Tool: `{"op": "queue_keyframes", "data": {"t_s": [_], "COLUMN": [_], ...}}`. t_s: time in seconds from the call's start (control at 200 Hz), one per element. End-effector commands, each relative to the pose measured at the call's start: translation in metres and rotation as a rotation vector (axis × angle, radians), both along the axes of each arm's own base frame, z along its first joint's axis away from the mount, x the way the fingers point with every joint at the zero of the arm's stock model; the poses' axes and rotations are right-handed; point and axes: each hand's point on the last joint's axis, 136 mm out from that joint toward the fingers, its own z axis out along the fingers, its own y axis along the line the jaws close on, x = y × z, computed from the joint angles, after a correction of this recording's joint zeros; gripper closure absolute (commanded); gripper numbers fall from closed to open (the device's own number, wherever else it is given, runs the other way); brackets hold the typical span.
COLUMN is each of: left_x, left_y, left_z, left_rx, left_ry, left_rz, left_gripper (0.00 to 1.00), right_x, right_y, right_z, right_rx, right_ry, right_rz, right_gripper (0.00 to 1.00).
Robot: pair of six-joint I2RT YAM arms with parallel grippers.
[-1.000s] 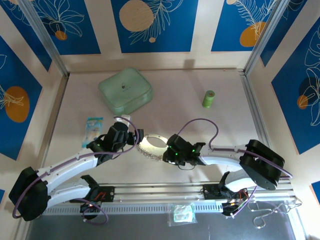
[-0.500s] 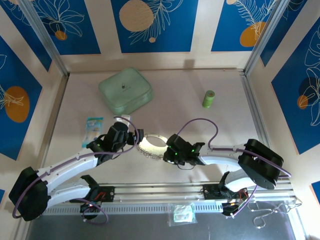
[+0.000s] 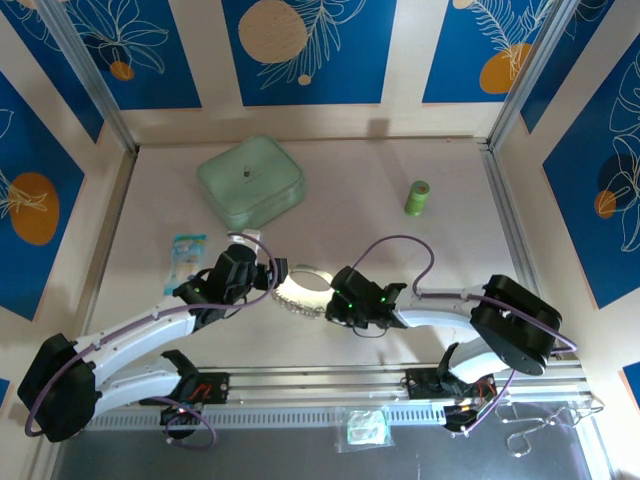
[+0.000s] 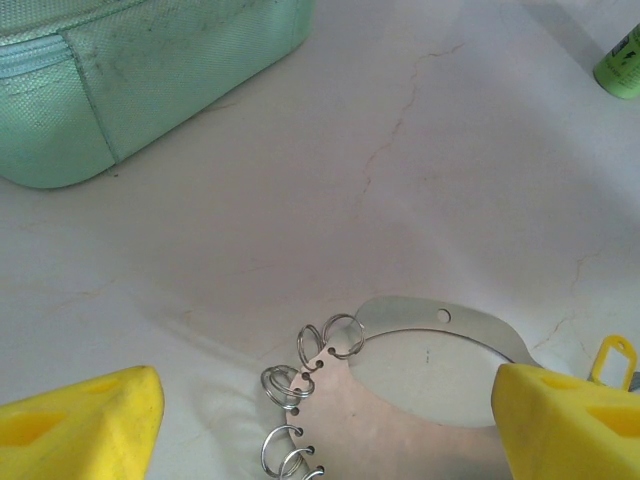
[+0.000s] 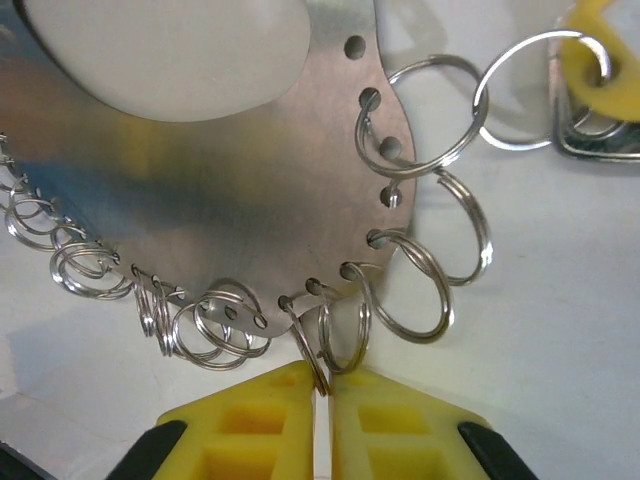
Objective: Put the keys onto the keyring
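Right claw [image 5: 320, 388] pinched tight on a small loop [image 5: 318, 350] at rim of keyring [image 5: 220, 170], which lies flat on table [image 4: 450, 150]; left claw [image 4: 325, 405] spread wide above and to the left of it, gripping nothing; yellow key [image 5: 605, 80] just beside.

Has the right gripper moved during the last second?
Yes, slightly. In the top view the right gripper has shifted toward the picture's left, farther from the green roll.

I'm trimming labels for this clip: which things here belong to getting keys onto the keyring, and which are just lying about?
For the job: keyring, a metal plate edged with split rings; yellow-headed key; right fingers, shut on one split ring.
Lying about: green pouch; green roll; small packet; clear bag at the near edge.
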Motion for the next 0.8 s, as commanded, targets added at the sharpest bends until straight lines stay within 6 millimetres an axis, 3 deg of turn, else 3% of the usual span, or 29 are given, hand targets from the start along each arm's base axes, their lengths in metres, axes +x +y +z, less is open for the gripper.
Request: {"op": "queue_keyframes", "data": {"t_s": [0.0,0.165,0.475,0.61,0.795], "left_x": [0.004,0.004,0.003,0.004,0.005], "left_y": [0.005,0.006,0.007,0.007,0.006], "left_z": [0.008,0.010,0.011,0.011,0.011], "left_rx": [0.002,0.005,0.010,0.015,0.024], "left_ry": [-0.038,-0.043,-0.047,-0.053,-0.051], "left_rz": [0.018,0.018,0.019,0.019,0.015], "left_gripper": [0.16,0.16,0.16,0.16,0.17], "right_x": [0.009,-0.001,-0.031,-0.031,-0.016], "right_y": [0.001,-0.010,-0.036,-0.043,-0.031], "right_z": [0.007,0.011,0.018,0.022,0.021], "right_rx": [-0.010,-0.075,-0.218,-0.280,-0.265], "right_ry": [-0.032,-0.024,0.075,0.100,0.104], "right_rz": [-0.016,0.028,0.239,0.321,0.379], "right_gripper": [0.93,1.00,1.00,1.00,1.00]}}
